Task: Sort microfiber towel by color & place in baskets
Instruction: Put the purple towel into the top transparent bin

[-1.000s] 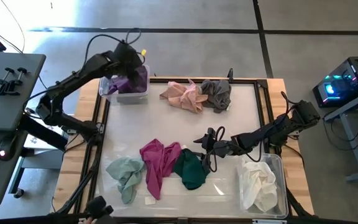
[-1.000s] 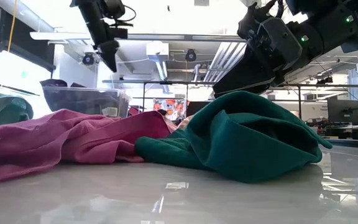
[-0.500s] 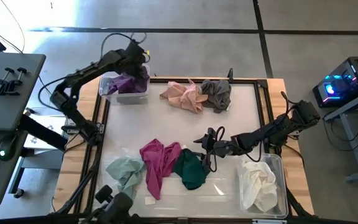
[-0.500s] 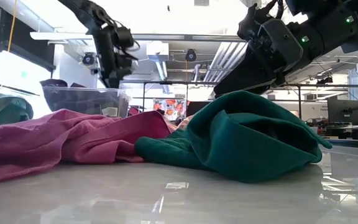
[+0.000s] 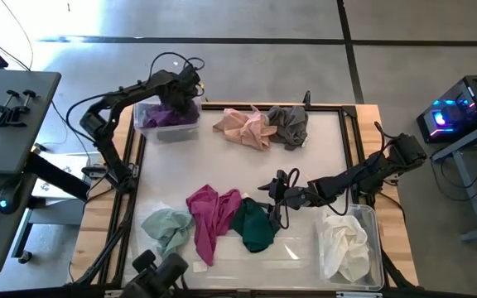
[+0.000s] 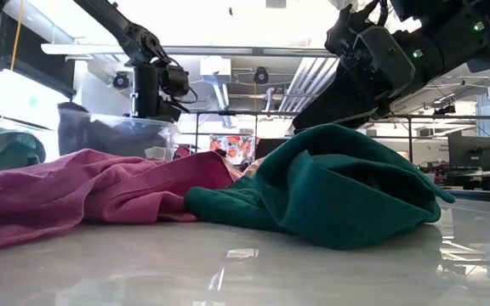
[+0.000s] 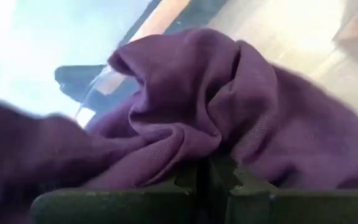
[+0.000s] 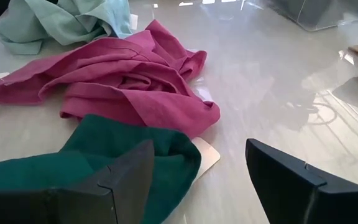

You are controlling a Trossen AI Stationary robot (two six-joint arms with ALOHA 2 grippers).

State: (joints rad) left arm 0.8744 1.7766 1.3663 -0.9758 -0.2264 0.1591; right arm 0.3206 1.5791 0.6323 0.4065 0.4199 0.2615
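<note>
While left gripper (image 5: 182, 93) pinches purple towel (image 5: 170, 114) down in small basket (image 5: 166, 127), far-left desk corner, right gripper (image 5: 273, 193), fingers wide, hovers just beside green towel (image 5: 253, 224), nearer arm.

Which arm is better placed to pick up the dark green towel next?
The right. Its tool hangs open beside the dark green microfiber towel, while the left tool is far off at the small clear plastic tub, shut on the purple microfiber towel.
</note>
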